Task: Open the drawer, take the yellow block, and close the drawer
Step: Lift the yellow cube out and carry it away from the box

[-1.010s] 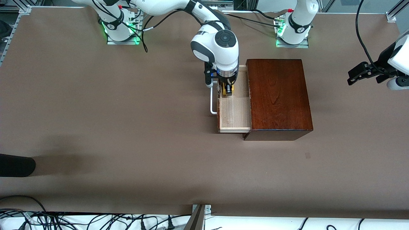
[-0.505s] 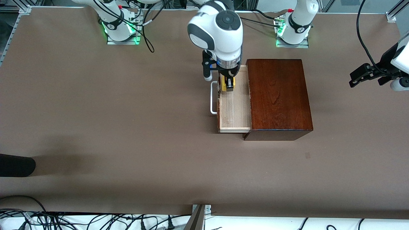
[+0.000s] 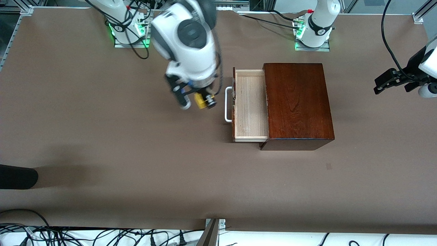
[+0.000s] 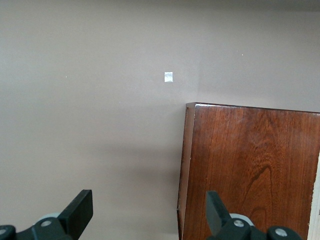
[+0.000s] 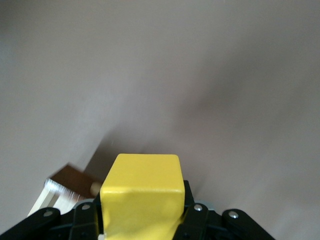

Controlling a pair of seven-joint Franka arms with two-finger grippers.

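Observation:
The drawer stands pulled out of the dark mahogany box, its pale tray bare and its white handle toward the right arm's end. My right gripper is shut on the yellow block and holds it up over the bare table beside the handle. The block fills the right wrist view between the jaws. My left gripper is open and waits high over the left arm's end of the table; in the left wrist view it looks down on the box.
A small pale mark lies on the brown table near the box. A dark object sticks in at the table's edge at the right arm's end. Cables run along the edge nearest the front camera.
My right gripper has lifted the yellow block out of the drawer and carried it past the handle toward the right arm's end. The left arm has barely moved.

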